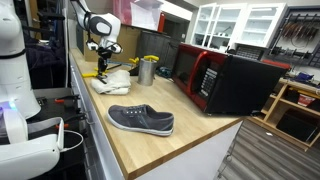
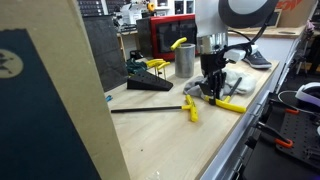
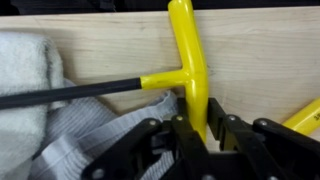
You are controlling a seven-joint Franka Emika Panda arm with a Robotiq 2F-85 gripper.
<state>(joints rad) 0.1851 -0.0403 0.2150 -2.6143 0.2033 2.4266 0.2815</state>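
My gripper (image 3: 205, 135) is down at the wooden countertop (image 3: 260, 50) with its two black fingers closed round one end of the crossbar of a yellow T-handle tool (image 3: 187, 45). The tool's black shaft (image 3: 70, 92) runs off to the left. A grey and white towel (image 3: 40, 110) lies crumpled right beside the fingers. A second yellow piece (image 3: 305, 115) shows at the right edge. In both exterior views the gripper (image 1: 103, 62) (image 2: 212, 88) stands low over yellow tools (image 2: 230, 103) next to the towel (image 1: 112, 82).
A grey shoe (image 1: 140, 120) lies on the countertop nearer the front. A metal cup (image 1: 148, 70) (image 2: 185, 60) and a red and black microwave (image 1: 225, 80) stand along the back. Another yellow-handled rod (image 2: 190, 110) and a black wedge (image 2: 150, 85) lie nearby.
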